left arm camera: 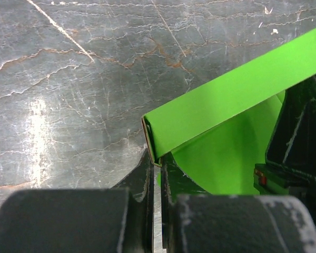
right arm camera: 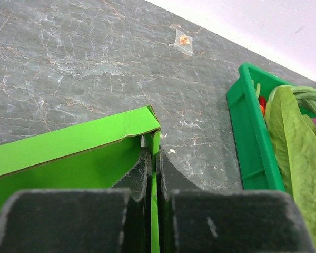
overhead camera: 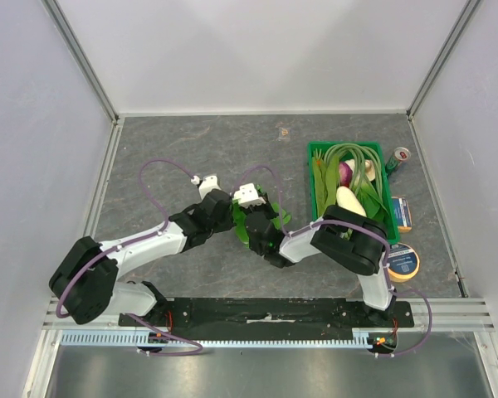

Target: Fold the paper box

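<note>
While gripping the box point(left arm camera: 226, 100) from two sides, holds it low over the table point(overhead camera: 191, 149), near the middle, just left of the crate point(overhead camera: 313, 178). Touching the table or not: cannot tell. Pinches the end of a thin, doubled-over wall with the left claw point(left arm camera: 157, 163), squeezed tight on the card. Pinches another wall just below a corner with the right claw point(right arm camera: 154, 153), squeezed tight as well. Looks partly done: one long wall folded over double, one corner standing up, the inside open like a small tray. Not a finished box yet, most likely. Cannot see the other walls and flaps behind the arms, so cannot count them. Probably left to do: stand up the rest, tuck in the flaps, press the folds flat, then let go.
</note>
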Tool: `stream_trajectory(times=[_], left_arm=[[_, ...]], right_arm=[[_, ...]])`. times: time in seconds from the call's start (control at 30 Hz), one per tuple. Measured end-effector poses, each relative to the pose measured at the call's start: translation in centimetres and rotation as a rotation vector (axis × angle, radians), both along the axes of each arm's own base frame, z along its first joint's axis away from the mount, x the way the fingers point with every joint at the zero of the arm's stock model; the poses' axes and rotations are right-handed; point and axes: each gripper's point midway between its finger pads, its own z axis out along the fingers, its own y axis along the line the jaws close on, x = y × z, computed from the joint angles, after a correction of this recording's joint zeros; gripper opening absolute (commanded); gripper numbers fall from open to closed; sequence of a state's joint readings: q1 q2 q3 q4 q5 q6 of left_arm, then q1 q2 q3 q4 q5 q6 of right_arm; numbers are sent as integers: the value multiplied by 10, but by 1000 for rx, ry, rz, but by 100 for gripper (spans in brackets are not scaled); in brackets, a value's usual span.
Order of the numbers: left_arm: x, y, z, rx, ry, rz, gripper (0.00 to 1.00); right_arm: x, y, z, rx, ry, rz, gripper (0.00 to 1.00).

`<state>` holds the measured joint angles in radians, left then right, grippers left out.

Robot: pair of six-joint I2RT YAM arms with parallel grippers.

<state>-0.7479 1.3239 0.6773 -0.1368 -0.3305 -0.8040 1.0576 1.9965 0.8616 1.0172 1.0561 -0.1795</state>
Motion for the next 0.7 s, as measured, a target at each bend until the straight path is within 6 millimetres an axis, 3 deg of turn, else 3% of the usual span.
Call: stream_trajectory(times=[0.4,0.7], left_arm=[[-4,15,-2,53,37,63,2],[15,30,-5,154,75,259,2]], right_arm=[[-36,7,3,32,-21,28,0],[-66,15,17,112,-20,64,0]])
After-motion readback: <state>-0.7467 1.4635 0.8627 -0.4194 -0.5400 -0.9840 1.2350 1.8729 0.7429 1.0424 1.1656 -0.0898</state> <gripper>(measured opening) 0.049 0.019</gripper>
